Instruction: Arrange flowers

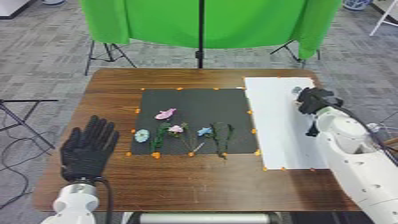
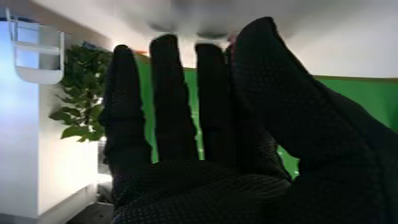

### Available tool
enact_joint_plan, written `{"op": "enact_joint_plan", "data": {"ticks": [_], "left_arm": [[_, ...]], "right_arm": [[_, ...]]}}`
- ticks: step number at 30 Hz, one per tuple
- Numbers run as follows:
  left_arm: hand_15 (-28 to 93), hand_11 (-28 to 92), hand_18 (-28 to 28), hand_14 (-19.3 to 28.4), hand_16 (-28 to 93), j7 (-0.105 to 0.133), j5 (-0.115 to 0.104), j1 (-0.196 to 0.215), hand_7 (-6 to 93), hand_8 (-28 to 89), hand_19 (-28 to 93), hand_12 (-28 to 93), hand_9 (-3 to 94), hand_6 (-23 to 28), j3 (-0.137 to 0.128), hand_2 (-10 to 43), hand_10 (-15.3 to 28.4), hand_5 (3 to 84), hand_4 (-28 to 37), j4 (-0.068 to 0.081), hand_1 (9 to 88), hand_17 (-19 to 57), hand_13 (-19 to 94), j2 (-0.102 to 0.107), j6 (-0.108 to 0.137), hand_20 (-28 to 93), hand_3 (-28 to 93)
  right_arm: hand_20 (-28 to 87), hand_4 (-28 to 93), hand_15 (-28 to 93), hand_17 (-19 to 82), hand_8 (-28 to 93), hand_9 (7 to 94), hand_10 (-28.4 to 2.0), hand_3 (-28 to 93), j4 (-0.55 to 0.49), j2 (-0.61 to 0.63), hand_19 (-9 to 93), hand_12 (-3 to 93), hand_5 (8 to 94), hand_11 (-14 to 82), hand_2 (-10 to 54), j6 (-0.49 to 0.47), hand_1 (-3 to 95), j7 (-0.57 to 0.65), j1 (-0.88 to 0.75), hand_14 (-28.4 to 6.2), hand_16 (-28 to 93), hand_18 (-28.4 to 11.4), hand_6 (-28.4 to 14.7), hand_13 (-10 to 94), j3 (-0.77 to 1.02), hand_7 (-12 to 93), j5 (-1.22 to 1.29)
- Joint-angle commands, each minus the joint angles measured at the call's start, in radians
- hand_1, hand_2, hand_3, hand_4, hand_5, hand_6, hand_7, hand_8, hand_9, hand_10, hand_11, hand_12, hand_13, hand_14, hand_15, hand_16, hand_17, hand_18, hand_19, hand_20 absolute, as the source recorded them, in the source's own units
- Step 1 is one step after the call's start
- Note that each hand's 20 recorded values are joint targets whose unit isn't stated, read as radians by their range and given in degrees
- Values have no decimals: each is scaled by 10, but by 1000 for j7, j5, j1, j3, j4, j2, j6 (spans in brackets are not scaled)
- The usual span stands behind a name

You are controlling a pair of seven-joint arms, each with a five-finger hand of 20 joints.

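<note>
In the head view, the right hand (image 1: 316,100) is over the far part of the white sheet (image 1: 280,130), on the right side of the brown tabletop (image 1: 178,187). The right wrist view shows its fingers (image 2: 169,100) straight, with the thumb (image 2: 284,85) alongside; the hand looks released, though whether anything lies between thumb and fingers cannot be told. The left hand (image 1: 87,152) is at the left of the tabletop, fingers extended and spread, pointing toward the far edge.

Between the hands, the flowers are on the dark mat (image 1: 200,102): a pink flower (image 1: 165,114) farthest off, a pale blue flower (image 1: 141,135) near the left edge, a pale pink flower (image 1: 176,129) and a blue flower (image 1: 204,131) nearer the middle. Green stems (image 1: 229,135) lie just beside the blue one.
</note>
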Motion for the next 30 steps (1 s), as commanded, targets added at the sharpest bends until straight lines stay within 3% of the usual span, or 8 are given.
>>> {"op": "enact_joint_plan", "data": {"ticks": [1, 5, 8, 15, 21, 30], "left_arm": [[406, 235, 139, 158, -94, -17, 2, -4, 146, -108, 387, 85, 419, 92, 7, 195, 146, 484, -283, 13, 266, -78, 306, -14, 8, 128, 776], [408, 235, 139, 159, -94, -22, 5, -7, 146, -108, 387, 85, 421, 93, 6, 195, 147, 485, -283, 16, 266, -78, 305, -16, 9, 127, 776], [408, 236, 139, 160, -94, -24, 6, -7, 145, -108, 387, 85, 422, 94, 5, 195, 148, 486, -283, 18, 265, -78, 305, -18, 10, 127, 774], [408, 236, 139, 159, -93, -6, 0, 16, 146, -108, 385, 85, 423, 94, -10, 194, 148, 487, -283, 8, 264, -77, 306, -12, 6, 126, 774], [409, 235, 139, 159, -94, -8, -2, 16, 144, -108, 385, 85, 423, 94, -15, 193, 148, 488, -283, 7, 263, -77, 306, -13, 4, 126, 774], [407, 235, 139, 159, -94, -17, -4, 0, 145, -108, 385, 85, 423, 95, -11, 194, 148, 488, -283, 11, 263, -78, 306, -13, 7, 126, 774]], "right_arm": [[282, -283, 243, 245, -89, 723, -67, 628, 25, -10, 674, 140, 698, 135, -95, 71, 586, -18, 5, -71, 203, -175, 57, 603, -35, 218, -3], [287, -283, 249, 247, -57, 760, -68, 503, 41, -14, 670, 178, 742, 111, -95, 128, 634, -27, 9, -70, 209, -174, 49, 619, -62, 227, -26], [293, -282, 221, 253, -34, 829, -67, 621, 32, -7, 665, 261, 795, 40, -95, 182, 600, -35, 1, -56, 283, -171, 51, 643, -72, 241, -30], [294, -283, 212, 259, -30, 854, -68, 667, -126, 33, 665, 280, 814, 33, -95, 295, 591, -93, -38, -52, 317, -171, 48, 661, -95, 249, -8], [294, -283, 212, 259, -25, 855, -73, 680, -262, 15, 666, 282, 816, 32, -95, 280, 584, -196, -46, -52, 326, -172, 46, 662, -170, 248, -3], [294, -283, 213, 259, -23, 844, -78, 691, -271, -9, 668, 283, 816, 32, -95, 201, 580, -293, -1, -54, 327, -174, 45, 655, -299, 250, -38]]}}
